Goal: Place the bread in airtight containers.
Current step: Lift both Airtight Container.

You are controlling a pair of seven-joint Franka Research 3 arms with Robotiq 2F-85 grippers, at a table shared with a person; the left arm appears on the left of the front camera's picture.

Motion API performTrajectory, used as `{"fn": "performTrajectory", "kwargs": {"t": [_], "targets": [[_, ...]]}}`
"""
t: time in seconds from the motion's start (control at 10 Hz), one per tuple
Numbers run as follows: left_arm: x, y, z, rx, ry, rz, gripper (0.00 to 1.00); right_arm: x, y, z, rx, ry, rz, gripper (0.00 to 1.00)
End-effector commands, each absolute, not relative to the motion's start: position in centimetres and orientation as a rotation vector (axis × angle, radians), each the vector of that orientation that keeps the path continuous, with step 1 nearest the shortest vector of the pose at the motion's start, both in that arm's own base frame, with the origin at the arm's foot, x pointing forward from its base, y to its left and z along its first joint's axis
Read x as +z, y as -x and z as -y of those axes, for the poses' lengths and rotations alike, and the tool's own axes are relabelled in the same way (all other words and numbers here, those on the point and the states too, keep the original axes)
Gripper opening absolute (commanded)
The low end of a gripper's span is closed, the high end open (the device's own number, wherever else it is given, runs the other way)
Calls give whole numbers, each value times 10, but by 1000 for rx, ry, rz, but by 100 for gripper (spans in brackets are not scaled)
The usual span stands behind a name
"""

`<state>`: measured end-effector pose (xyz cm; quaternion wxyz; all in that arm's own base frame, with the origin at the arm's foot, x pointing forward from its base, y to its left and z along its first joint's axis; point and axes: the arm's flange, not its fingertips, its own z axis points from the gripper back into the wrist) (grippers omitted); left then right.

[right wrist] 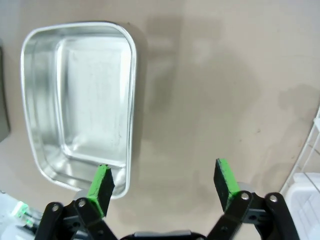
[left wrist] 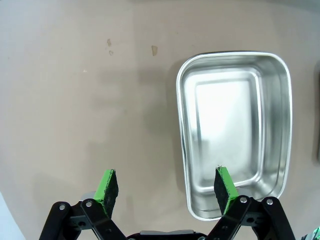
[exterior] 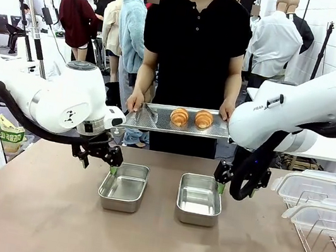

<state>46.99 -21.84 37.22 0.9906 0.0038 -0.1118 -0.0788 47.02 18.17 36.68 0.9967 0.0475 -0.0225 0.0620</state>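
left gripper (left wrist: pixel 165 175) wide open, empty, at left tin (exterior: pixel 121 205), right gripper (right wrist: pixel 162 165) likewise at right tin (exterior: pixel 196 219), "fra" printed on right arm (exterior: pixel 299 102)

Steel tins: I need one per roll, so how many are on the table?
2, both lidless and empty, side by side on the table: the left tin toward the robot's left, the right tin toward its right. No others seem hidden.
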Motion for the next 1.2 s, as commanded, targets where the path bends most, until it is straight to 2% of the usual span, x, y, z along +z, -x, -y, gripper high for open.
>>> {"fn": "performTrajectory", "kwargs": {"t": [0.0,0.4,0.8,1.0,1.1], "targets": [[358,-479,229,-99,-39,191,100,353,-493,-206,100,-21,10,100],[340,-482,233,-74,17,159,100,335,-503,-214,54,32,-11,100],[325,-485,236,-64,-14,174,100,312,-515,-223,68,57,-39,100],[324,-487,235,-30,-14,129,97,311,-516,-224,79,60,-58,100],[324,-487,235,-49,-8,127,88,312,-515,-224,82,69,-59,88]]}}
